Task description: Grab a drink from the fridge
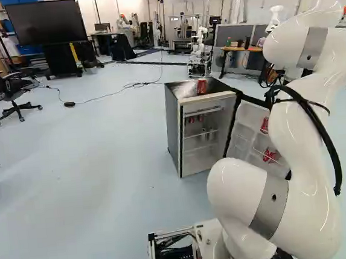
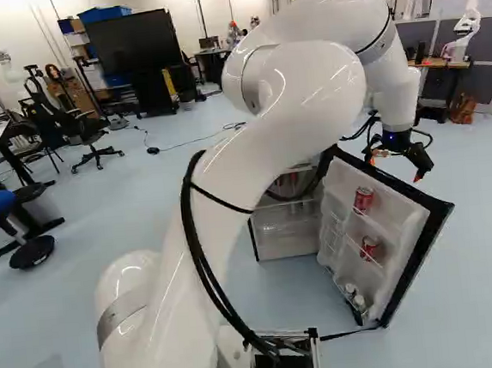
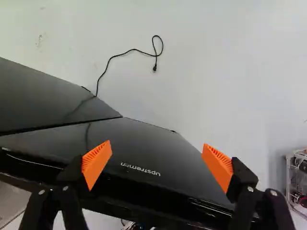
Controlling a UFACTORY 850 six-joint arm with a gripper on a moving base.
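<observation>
Cans (image 2: 363, 200) sit along the inner face of the open fridge door (image 2: 398, 241); the gripper (image 3: 157, 143), spread wide and holding nothing, hangs by the door's outer side, so the coming reach probably has to clear that door first.

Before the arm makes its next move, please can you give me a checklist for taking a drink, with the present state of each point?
1. Fridge door open: ok, it stands wide open.
2. Drink in sight: ok, an upper red can and a lower red can are in the door shelves.
3. Gripper open: ok, its fingers stand apart.
4. Gripper empty: ok, nothing is held.
5. Gripper lined up with a can: not ok, the wrist view shows the door's dark outer side instead.
6. Safe clearance from the door's edge: cannot tell.
</observation>
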